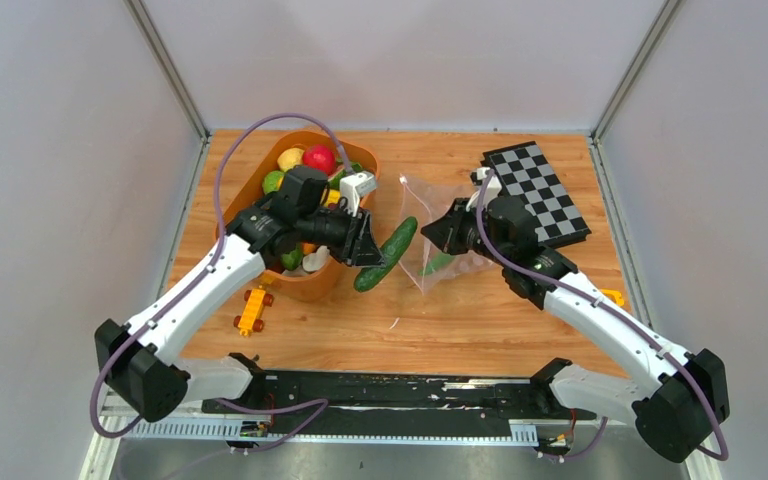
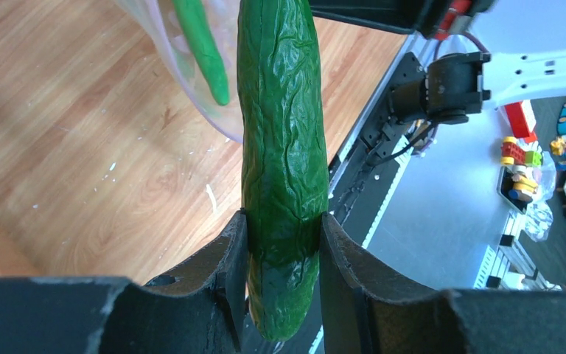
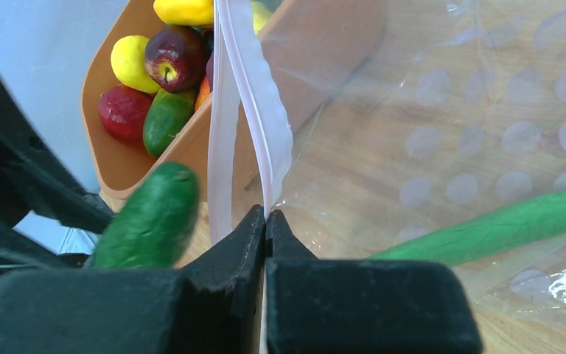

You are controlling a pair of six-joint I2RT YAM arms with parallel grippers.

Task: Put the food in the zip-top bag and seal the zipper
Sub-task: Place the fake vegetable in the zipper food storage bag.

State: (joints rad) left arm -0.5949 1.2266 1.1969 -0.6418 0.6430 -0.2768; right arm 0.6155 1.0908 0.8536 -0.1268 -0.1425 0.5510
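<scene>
My left gripper [image 2: 284, 243] is shut on the lower end of a green cucumber [image 2: 280, 133], which hangs tilted above the table between the orange tub and the zip-top bag [image 1: 430, 200]. The right gripper [image 3: 266, 217] is shut on the bag's zipper [image 3: 254, 96], a whitish strip held up at the mouth edge. The cucumber's tip [image 3: 151, 217] is just left of that mouth, outside the bag. A long thin green piece [image 3: 501, 225] lies inside the bag. More food [image 3: 169, 59], yellow, red and green, sits in the tub.
The orange tub [image 1: 260, 170] stands at the back left, right behind my left arm. A yellow toy car [image 1: 252, 308] lies in front of it. A black-and-white checkerboard [image 1: 538, 192] lies at the back right, beside the bag.
</scene>
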